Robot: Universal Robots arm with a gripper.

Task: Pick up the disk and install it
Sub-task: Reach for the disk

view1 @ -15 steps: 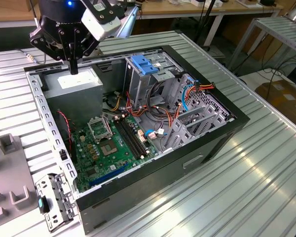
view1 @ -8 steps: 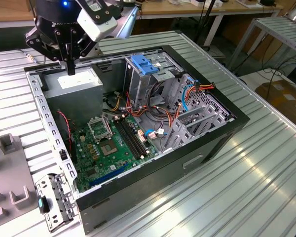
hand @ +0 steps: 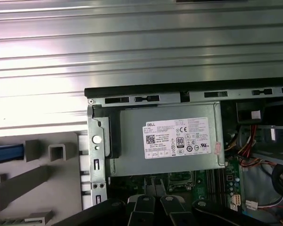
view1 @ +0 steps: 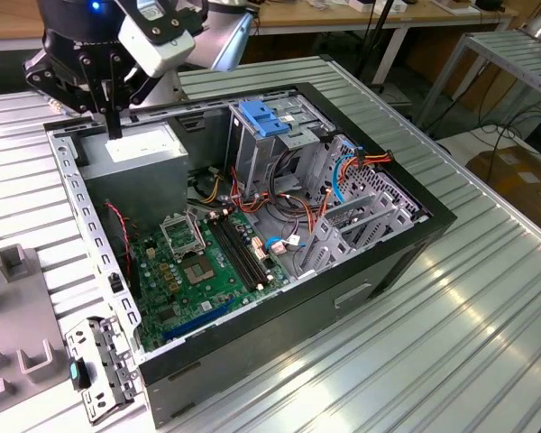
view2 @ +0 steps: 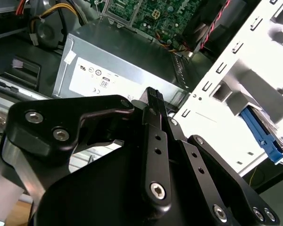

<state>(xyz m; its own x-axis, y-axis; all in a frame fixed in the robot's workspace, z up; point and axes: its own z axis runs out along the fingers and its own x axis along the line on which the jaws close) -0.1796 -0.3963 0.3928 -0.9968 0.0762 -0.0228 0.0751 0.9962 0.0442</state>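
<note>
Blue plastic is nearly all we can make out of the disk [hand: 4, 153]. In the first wrist view a thin blue strip lies on the grey fixture [hand: 37, 183] just outside the case wall, cut off by the picture's edge. In the second wrist view the disk [view2: 262, 136] shows as a blue rail lying in the open beyond that pale, perforated wall. Only part of its casing shows and we cannot read its label.

At the exterior view's left, the fixture's grey blocks stand on the ribbed metal table [view1: 487, 343]. A small metal bracket [view1: 95, 365] lies beside the near corner of the open computer case [view1: 433, 216].

Inside the case, going rightward, we see:
- a grey power supply [view1: 135, 153] with a white sticker
- the green motherboard [view1: 207, 266]
- a ribbed blue latch [view1: 266, 120] on top of the drive cage [view1: 293, 149]
- a tangle of orange and red cables [view1: 343, 176] that partly covers the floor of the case

The case wall stands between the disk and the gripper [view1: 114, 126].

The gripper hangs over the power supply at the case's corner on the exterior view's left. In both wrist views its black fingers [view2: 152, 101] are drawn together, with nothing between them. The tips sit just above the grey box, but we cannot tell whether they touch it. The disk lies apart from the gripper, on the fixture beyond the wall.
</note>
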